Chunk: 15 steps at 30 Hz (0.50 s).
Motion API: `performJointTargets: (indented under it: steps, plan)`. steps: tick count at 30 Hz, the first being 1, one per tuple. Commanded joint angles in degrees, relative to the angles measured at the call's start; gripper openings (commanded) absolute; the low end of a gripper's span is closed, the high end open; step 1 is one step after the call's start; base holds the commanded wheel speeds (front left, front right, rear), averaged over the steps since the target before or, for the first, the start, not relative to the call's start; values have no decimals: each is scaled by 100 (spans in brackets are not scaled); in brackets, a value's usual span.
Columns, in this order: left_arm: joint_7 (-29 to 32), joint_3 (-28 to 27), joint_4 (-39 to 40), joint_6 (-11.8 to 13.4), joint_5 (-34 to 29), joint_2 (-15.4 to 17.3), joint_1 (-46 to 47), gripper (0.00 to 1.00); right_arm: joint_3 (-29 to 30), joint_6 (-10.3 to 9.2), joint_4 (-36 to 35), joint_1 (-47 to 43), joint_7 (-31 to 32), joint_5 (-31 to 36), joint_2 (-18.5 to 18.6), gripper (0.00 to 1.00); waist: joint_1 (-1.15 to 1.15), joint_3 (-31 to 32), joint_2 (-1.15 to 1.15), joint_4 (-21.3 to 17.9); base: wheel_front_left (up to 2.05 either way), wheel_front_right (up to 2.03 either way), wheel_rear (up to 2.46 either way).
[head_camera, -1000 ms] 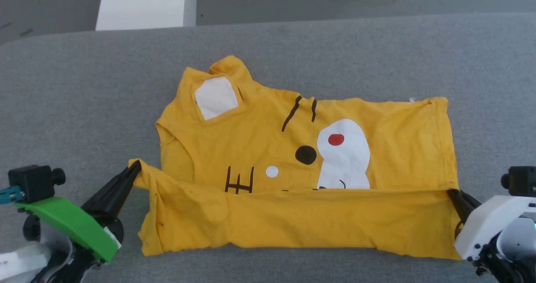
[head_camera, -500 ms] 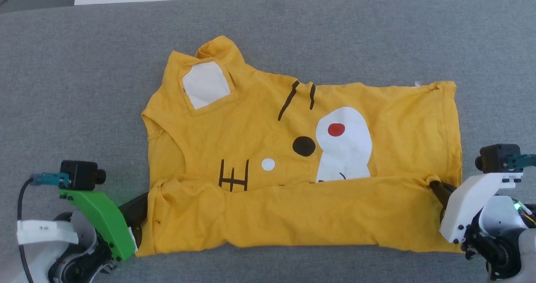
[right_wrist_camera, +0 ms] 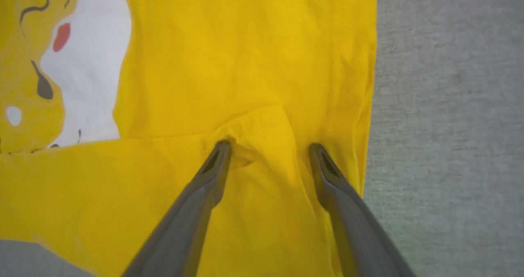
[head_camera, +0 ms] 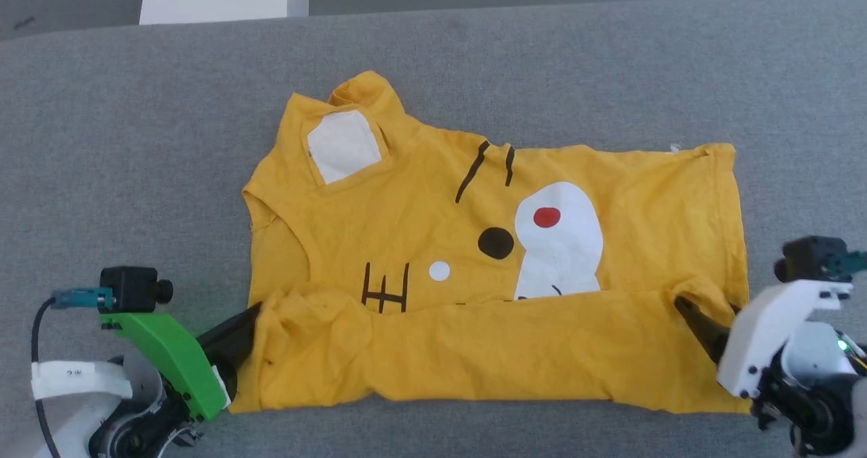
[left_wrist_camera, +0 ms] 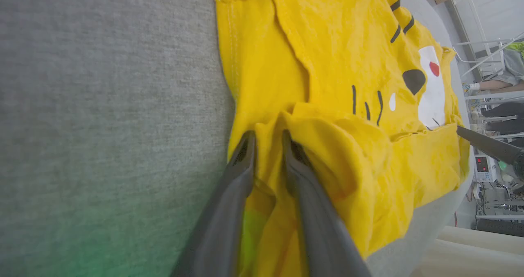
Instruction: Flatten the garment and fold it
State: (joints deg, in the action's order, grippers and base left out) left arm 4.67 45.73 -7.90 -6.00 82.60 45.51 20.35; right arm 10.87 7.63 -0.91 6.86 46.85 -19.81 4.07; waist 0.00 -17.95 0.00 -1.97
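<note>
Flanking the garment (head_camera: 433,241), left end effector (left_wrist_camera: 266,135) barely parted around cloth, right end effector (right_wrist_camera: 268,148) spread wide.

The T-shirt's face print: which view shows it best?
The head view: most of the face print lies flat, its lower part under the folded band. The left wrist view shows it far and slanted; the right wrist view crops it.
</note>
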Motion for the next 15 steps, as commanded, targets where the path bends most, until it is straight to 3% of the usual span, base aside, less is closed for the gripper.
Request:
performJointTargets:
  steps: [1,5,10,12,15]
  plan:
    - [-112,-35,49,-19,49,58,-166,100,117,-14,-65,-277,195,-53,18,100,0,155,0,36,0,0,0]
    - [-649,-238,300,72,-37,180,-406,100,309,-14,-753,-584,489,-283,-21,100,0,372,0,65,0,0,0]
    - [-1454,-505,636,381,-239,304,-781,100,504,-14,-1451,-1020,710,-491,-68,100,0,622,0,91,0,0,0]
    - [-1724,-647,754,553,-385,328,-912,100,544,-14,-1704,-1134,533,-485,-76,100,0,698,0,106,0,0,0]
    - [-1927,-969,934,877,-791,286,-1114,100,600,-14,-2000,-1211,-232,-324,-84,100,0,788,0,123,0,0,0]
